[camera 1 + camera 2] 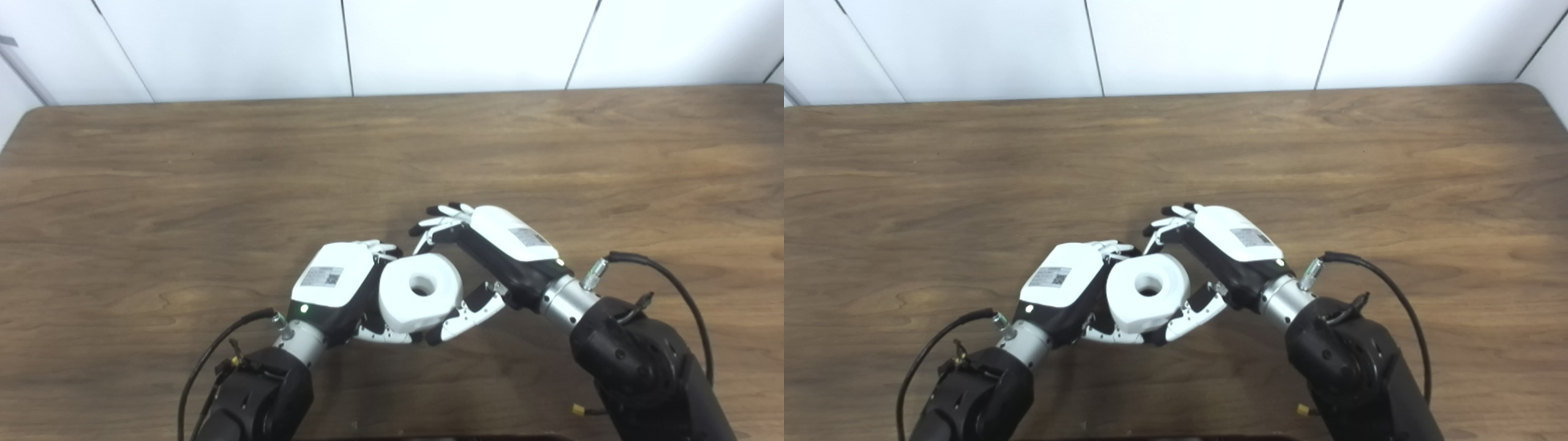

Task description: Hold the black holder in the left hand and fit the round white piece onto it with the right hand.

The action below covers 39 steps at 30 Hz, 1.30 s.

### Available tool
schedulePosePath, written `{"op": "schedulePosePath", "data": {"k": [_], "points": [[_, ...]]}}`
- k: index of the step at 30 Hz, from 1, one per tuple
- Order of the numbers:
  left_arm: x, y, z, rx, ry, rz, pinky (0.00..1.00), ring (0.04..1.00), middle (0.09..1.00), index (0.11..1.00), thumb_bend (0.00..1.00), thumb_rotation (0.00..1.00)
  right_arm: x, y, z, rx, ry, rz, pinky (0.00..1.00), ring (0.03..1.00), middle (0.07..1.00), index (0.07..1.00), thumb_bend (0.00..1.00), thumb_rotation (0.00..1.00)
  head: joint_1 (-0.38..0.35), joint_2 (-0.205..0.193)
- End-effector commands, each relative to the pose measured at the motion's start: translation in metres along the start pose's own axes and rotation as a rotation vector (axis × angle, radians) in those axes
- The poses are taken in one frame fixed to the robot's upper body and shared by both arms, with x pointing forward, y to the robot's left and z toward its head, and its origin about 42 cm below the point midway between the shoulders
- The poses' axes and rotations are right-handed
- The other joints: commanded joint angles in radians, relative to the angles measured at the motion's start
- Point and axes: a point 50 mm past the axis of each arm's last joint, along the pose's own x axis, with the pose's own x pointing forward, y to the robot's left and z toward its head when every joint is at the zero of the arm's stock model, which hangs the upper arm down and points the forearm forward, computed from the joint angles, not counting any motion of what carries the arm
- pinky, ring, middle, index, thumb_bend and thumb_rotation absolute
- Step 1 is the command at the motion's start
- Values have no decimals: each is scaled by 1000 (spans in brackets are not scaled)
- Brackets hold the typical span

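The left hand [335,283] and right hand [490,251] meet low over the table [184,184], with the white roll [420,293] between them. The roll sits against the inner side of the left hand, its hole facing up toward the cameras. The left hand's fingers curl under and around the roll's near and left side, clasping it. The right hand is spread: its thumb [468,313] reaches along the roll's lower right edge, touching or just beside it, while its fingers [441,223] splay apart beyond the roll's far side, clear of it. The black holder cannot be made out; it may be hidden behind the roll.
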Motion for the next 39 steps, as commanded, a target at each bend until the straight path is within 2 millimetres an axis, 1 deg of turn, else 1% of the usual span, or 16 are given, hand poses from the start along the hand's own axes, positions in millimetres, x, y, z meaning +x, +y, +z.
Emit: {"op": "schedulePosePath", "data": {"k": [1, 3, 4, 7, 11, 14, 20, 29, 32, 39], "points": [[-3, -9, 2, -14, -4, -69, 851, 876, 832, 490, 514, 57, 0, -1, 3, -12, -16, 12, 1000, 958, 845, 658, 1000, 320, 0, 0], [-3, -9, 2, -17, -4, -69, 851, 875, 831, 490, 514, 57, -1, -1, 3, -19, -9, 24, 1000, 970, 886, 791, 1000, 345, 1, 0], [-3, -9, 2, -17, -5, -69, 852, 876, 831, 490, 514, 57, -1, 0, 2, -21, -6, 27, 1000, 974, 899, 832, 1000, 354, 1, 0], [-2, -9, 2, -16, -5, -69, 850, 875, 829, 490, 514, 57, -2, 1, 2, -25, -1, 31, 1000, 995, 936, 914, 1000, 379, 0, -1], [-2, -10, 1, -18, -6, -68, 848, 874, 826, 490, 515, 57, -3, 2, 0, -28, 6, 26, 1000, 1000, 969, 971, 1000, 405, 0, -1], [-2, -10, 1, -16, -6, -69, 851, 876, 827, 490, 515, 57, -3, 2, -1, -33, 14, 27, 1000, 1000, 975, 980, 1000, 415, 3, -4], [-1, -11, 2, -16, -2, -72, 850, 877, 827, 490, 515, 56, -3, 3, -3, -30, 20, 37, 1000, 1000, 967, 958, 1000, 408, 6, -5], [1, -12, 1, -19, -3, -71, 851, 876, 826, 490, 515, 56, -4, -3, 2, -45, 9, 23, 1000, 1000, 959, 952, 1000, 410, 9, -7], [1, -13, 1, -17, -4, -70, 849, 876, 827, 490, 515, 56, -5, -7, 5, -46, 0, 14, 1000, 1000, 958, 955, 1000, 403, 9, -7], [1, -13, 1, -18, -1, -72, 852, 877, 826, 490, 515, 56, -9, -26, 17, -82, -45, -21, 1000, 1000, 958, 946, 1000, 405, 7, -6]]}}
